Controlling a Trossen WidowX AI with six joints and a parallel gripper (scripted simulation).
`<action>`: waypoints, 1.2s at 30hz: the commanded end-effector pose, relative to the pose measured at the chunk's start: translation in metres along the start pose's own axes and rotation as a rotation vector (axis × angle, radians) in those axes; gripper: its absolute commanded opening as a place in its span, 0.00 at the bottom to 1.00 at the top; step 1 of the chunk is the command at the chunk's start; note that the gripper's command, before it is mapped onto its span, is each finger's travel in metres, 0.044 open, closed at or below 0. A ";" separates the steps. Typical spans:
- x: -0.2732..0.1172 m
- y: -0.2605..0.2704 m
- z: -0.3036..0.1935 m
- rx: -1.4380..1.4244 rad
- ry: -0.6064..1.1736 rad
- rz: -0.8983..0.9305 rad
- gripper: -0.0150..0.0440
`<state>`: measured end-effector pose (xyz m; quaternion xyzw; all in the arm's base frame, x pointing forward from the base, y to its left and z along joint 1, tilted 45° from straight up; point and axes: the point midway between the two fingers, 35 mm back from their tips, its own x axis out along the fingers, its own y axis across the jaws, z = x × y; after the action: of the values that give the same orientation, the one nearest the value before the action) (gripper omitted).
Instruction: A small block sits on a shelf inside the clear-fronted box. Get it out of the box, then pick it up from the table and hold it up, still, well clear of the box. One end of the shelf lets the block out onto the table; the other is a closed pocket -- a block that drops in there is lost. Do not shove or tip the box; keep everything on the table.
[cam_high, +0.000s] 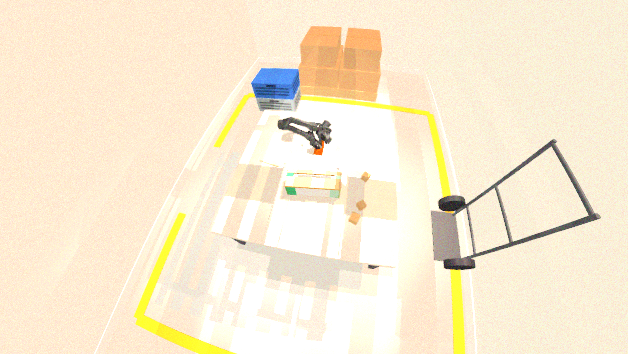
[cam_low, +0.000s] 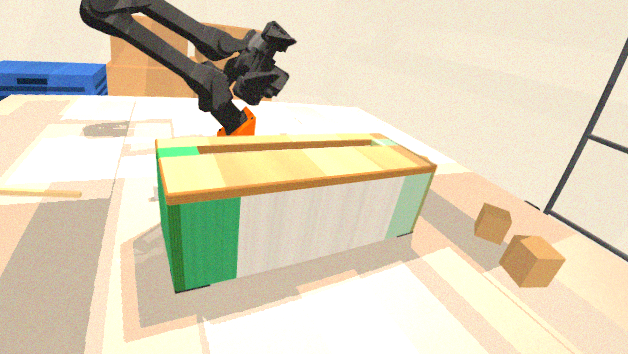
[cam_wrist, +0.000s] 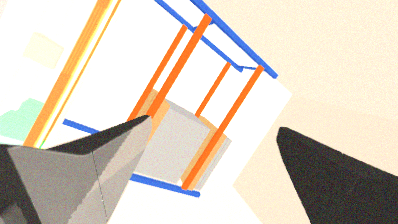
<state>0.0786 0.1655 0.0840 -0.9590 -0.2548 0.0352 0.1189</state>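
The box (cam_high: 312, 192) (cam_low: 312, 235) stands on the table, dark green at its left end and pale green at its right, with a slot in its wooden top. The small block on the shelf cannot be made out; the panel facing the exterior camera is opaque white. My gripper (cam_high: 328, 131) (cam_low: 285, 57) (cam_wrist: 215, 123) is open. It is raised behind the box in the top and exterior views, clear of it. No object shows between its fingers in the wrist view.
Wooden cubes (cam_high: 361, 205) (cam_low: 532, 261) lie to the right of the box. A thin wooden rod (cam_low: 40, 192) lies to its left. An orange part (cam_high: 318, 150) (cam_low: 245, 126) is at the arm's lower end behind the box. An orange-and-blue rack (cam_wrist: 237, 105) shows beyond the fingers in the wrist view.
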 end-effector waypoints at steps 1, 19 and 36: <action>0.001 0.000 0.000 0.005 -0.004 0.009 0.93; 0.059 0.006 0.006 0.811 -0.021 0.580 0.93; 0.139 0.077 -0.039 2.203 1.241 1.337 0.93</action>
<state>0.1962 0.1859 0.0872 -0.5202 0.3593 0.0530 0.7730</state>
